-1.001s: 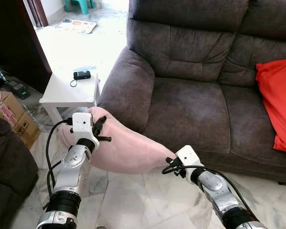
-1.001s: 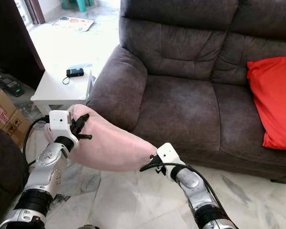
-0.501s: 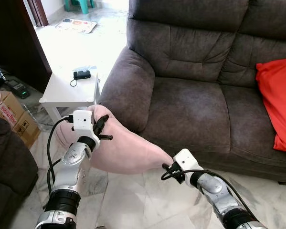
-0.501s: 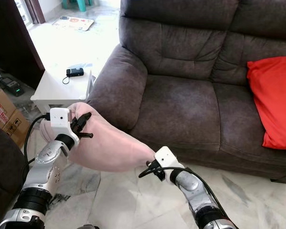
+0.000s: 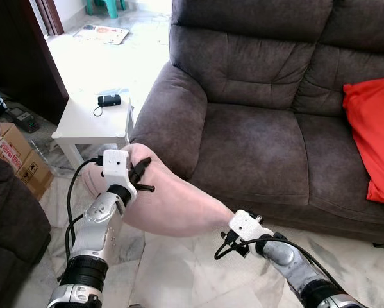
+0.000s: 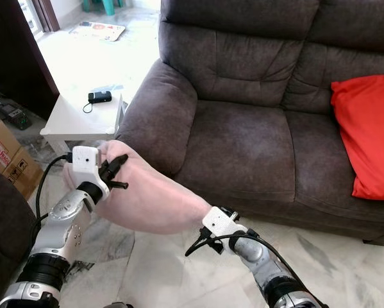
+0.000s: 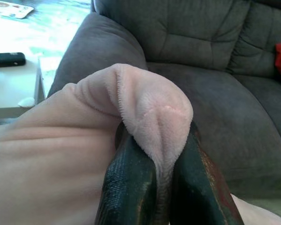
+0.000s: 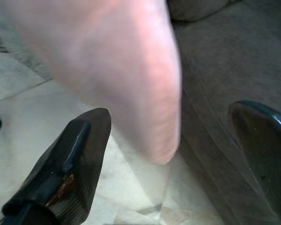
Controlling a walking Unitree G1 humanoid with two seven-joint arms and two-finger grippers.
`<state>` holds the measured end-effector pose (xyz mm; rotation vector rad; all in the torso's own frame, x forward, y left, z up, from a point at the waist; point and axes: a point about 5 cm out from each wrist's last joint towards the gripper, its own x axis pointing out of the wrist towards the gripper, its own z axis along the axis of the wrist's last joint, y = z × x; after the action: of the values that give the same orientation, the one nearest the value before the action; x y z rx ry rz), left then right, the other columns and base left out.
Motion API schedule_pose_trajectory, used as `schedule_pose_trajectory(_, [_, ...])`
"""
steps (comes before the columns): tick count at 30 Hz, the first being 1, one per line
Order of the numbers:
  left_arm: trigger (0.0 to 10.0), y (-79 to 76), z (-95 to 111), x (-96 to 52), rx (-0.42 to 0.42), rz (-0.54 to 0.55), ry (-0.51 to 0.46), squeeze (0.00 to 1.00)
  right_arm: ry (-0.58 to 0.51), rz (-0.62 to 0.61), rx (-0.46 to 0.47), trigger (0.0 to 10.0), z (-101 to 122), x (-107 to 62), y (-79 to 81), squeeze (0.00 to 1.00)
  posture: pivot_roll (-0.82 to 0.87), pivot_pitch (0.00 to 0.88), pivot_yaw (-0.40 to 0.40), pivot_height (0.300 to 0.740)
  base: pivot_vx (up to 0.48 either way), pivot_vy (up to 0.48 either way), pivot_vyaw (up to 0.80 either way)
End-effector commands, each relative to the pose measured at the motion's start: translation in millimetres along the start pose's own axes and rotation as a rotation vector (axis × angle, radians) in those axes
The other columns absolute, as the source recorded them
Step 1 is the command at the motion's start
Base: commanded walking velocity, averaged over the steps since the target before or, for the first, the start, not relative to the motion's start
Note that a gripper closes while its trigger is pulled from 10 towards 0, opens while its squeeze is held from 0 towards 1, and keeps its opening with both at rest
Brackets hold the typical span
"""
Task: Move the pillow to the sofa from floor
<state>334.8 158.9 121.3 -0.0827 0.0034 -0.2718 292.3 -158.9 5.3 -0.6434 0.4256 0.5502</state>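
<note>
Pillow (image 7: 107,122) corner pinched by left tool (image 7: 161,187); right tool (image 8: 173,154) spread wide, around its other end.

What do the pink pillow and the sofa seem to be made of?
The pink pillow looks like soft plush fleece: it bunches into a fold between the left tool fingers. The sofa seems matte grey microsuede or similar fabric, mottled, with stitched seams; the exact fibre is unclear.

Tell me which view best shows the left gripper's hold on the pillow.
Left wrist view: both black fingers are shut on a pinched fold of the pink pillow, seen close up. The eye views show the left gripper at the pillow's upper end, the contact too small. The right wrist view shows the pillow's other end between open fingers.
</note>
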Motion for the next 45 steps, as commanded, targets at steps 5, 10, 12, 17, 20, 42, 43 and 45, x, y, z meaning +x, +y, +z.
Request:
schedule_pose_trajectory(5, [10.0,-10.1,27.7,5.2,0.019,-0.068,-0.113,0.0,0.053,0.041,-0.034,10.0,-7.8,-0.6,3.5,0.0,0.03,0.093,-0.059,0.74,0.0,0.0,0.0])
schedule_pose_trajectory(10, [10.0,-11.6,28.3,5.0,0.012,-0.081,-0.114,0.0,0.084,0.071,-0.025,10.0,-13.5,-1.4,9.2,0.0,0.03,0.091,-0.06,0.74,0.0,0.0,0.0])
schedule_pose_trajectory(12, [10.0,-12.9,28.5,5.0,0.008,-0.091,-0.114,0.0,0.099,0.083,-0.029,10.0,-17.4,-2.5,11.8,0.0,0.03,0.088,-0.059,0.74,0.0,0.0,0.0])
schedule_pose_trajectory(17, [10.0,-15.6,30.7,5.3,-0.007,-0.114,-0.12,0.0,0.121,0.078,-0.033,10.0,-20.4,-2.7,13.1,0.0,0.04,0.09,-0.059,0.74,0.0,0.0,0.0])
schedule_pose_trajectory(20, [10.0,-16.4,30.9,4.9,-0.012,-0.121,-0.12,0.0,0.126,0.087,-0.041,10.0,-20.8,-2.5,14.6,0.0,0.04,0.09,-0.06,0.74,0.0,0.0,0.0])
schedule_pose_trajectory(42, [10.0,-26.6,33.0,1.8,-0.044,-0.211,-0.112,0.0,0.157,0.064,-0.024,10.0,-22.8,-0.9,18.8,0.0,0.05,0.094,-0.065,0.74,0.0,0.0,0.0])
schedule_pose_trajectory(43, [10.0,-26.4,33.1,1.6,-0.044,-0.212,-0.112,0.0,0.156,0.065,-0.026,10.0,-22.4,-0.6,19.5,0.0,0.05,0.094,-0.065,0.74,0.0,0.0,0.0])
schedule_pose_trajectory(45, [10.0,-24.9,32.7,0.9,-0.044,-0.208,-0.109,0.0,0.153,0.065,-0.023,3.8,-21.8,-0.3,20.3,0.0,0.05,0.095,-0.065,0.74,0.0,0.0,0.0])
